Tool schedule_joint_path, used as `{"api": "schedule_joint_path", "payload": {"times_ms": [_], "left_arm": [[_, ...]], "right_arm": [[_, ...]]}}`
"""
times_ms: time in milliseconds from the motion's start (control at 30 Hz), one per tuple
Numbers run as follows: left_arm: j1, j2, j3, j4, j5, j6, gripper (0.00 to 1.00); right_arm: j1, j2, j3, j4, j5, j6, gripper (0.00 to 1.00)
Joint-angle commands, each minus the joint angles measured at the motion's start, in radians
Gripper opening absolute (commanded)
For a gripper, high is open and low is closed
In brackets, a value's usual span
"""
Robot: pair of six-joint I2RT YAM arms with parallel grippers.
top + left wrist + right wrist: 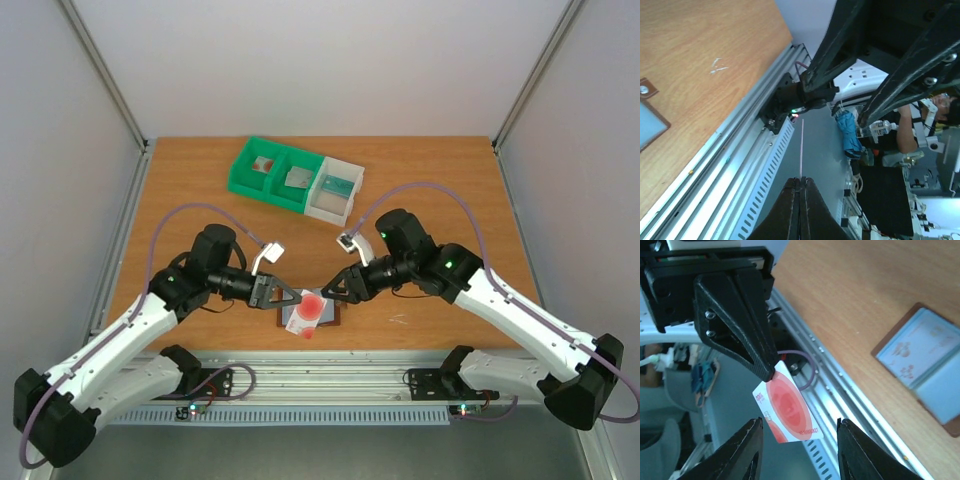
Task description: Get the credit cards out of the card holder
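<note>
Pinching corner of red card, left gripper; right gripper jaws spread, still short of it.

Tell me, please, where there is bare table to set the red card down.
Bare wood lies right of the card holder and in both far corners flanking the bins. The centre front is crowded: left gripper, holding the red card, meets right gripper above the card holder.

card holder cut off at left wrist view's edge, blurred from right wrist, green bin contents unclear
</note>
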Motion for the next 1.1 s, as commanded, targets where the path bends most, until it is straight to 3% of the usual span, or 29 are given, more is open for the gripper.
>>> {"api": "schedule_joint_path", "payload": {"times_ms": [0, 433, 633, 733, 800, 1067], "left_arm": [[-0.003, -0.035, 0.02, 0.066, 0.1, 0.015, 0.0], [-0.004, -0.035, -0.002, 0.147, 0.149, -0.01, 0.0], [-0.005, -0.02, -0.007, 0.164, 0.148, -0.018, 0.0], [-0.005, -0.021, -0.002, 0.163, 0.135, -0.018, 0.01], [-0.005, -0.029, 0.013, 0.139, 0.094, -0.014, 0.01], [-0.003, -0.108, 0.095, 0.046, -0.218, -0.082, 0.6]], "right_arm": [[-0.003, 0.034, 0.045, 0.017, -0.151, -0.005, 0.42], [-0.001, 0.127, 0.042, 0.079, -0.319, -0.003, 0.31], [0.0, 0.135, 0.022, 0.123, -0.37, 0.009, 0.16], [0.0, 0.128, 0.008, 0.147, -0.371, 0.023, 0.03], [0.0, 0.118, -0.001, 0.161, -0.349, 0.037, 0.01], [0.0, 0.04, -0.087, 0.369, -0.212, 0.237, 0.01]]}}
